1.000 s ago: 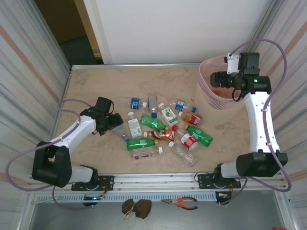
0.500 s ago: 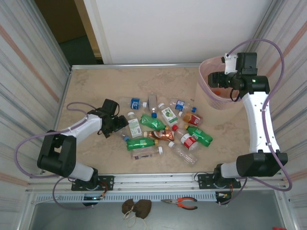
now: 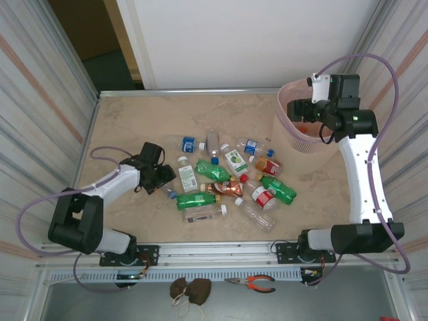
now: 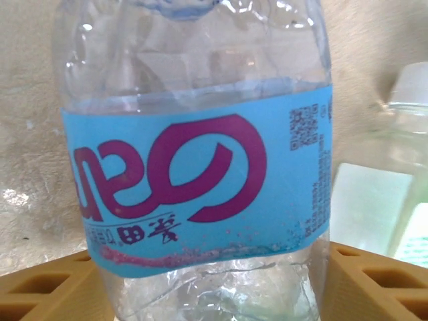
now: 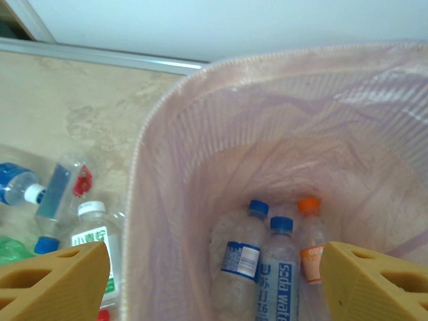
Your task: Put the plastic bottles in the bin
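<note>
A clear plastic bottle point(image 4: 194, 174) with a blue label and magenta lettering stands between the tan fingers point(image 4: 47, 287) of my left gripper point(image 4: 214, 281), which are closing on both its sides. That gripper point(image 3: 162, 177) is low at the left edge of a heap of several plastic bottles point(image 3: 227, 180) on the table. My right gripper point(image 3: 302, 110) hangs open over the bin point(image 3: 284, 127), nothing between its fingers point(image 5: 57, 281). Inside the pink-lined bin point(image 5: 144, 154) lie three bottles: two blue-capped point(image 5: 237, 261) point(image 5: 277, 281), one orange-capped point(image 5: 311, 247).
The heap includes green bottles point(image 3: 212, 170) point(image 3: 195, 199), an amber one point(image 3: 224, 189) and red-labelled ones point(image 3: 262, 197). Corrugated walls close in both sides. A metal rail point(image 3: 221, 249) runs along the near edge, with pliers point(image 3: 251, 283) on the ledge below it.
My left gripper came down at the heap's left edge and began closing on the blue-labelled bottle. The right gripper stayed over the bin.
</note>
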### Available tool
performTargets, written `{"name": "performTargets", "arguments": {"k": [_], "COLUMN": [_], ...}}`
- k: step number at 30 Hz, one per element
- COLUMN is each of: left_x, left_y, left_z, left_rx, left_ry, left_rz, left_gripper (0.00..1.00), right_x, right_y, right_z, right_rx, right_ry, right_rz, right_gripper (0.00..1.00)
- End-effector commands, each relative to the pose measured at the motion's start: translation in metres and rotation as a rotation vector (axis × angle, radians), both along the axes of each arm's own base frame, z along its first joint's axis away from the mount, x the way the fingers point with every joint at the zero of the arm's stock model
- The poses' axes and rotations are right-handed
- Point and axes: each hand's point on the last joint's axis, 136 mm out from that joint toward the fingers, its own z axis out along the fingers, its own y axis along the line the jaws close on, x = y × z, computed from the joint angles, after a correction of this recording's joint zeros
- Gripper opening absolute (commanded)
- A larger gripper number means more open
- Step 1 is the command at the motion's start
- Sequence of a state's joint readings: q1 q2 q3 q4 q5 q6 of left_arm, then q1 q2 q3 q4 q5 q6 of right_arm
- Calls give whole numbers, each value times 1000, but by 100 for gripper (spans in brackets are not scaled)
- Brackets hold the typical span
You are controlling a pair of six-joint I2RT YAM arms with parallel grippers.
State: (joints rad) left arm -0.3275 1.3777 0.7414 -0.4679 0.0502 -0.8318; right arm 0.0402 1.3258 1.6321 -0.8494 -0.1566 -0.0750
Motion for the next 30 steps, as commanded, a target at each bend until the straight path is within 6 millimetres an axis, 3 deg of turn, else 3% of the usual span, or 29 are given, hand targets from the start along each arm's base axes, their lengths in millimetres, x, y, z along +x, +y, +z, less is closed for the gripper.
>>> {"name": "performTargets", "arguments": {"k": [1,9,18,23,30], "left_x": [2,17,25,17,-10], "left_y": [4,-6,-23,-33,-49], "left_z": [18,78,181,240,314], "left_rx": [24,-20,-118,-175,-264], "left_ry": [-64,-280,-648,-848,-1134], "left_rz": [-33,-122,-234,-322,-470], "left_gripper": [69,63,58,54,52], "right_x": [-8,-19,-32,-40,-51], "right_y": [11,31,64,81,114], "right_z": [33,60,83,91,95], "right_rx": [62,166,309,341,397], "right_ry": [-95,-191,-269,-291,-302], "right_rz": [24,95,228,292,415], "right_gripper": [81,81,81,81,81]}}
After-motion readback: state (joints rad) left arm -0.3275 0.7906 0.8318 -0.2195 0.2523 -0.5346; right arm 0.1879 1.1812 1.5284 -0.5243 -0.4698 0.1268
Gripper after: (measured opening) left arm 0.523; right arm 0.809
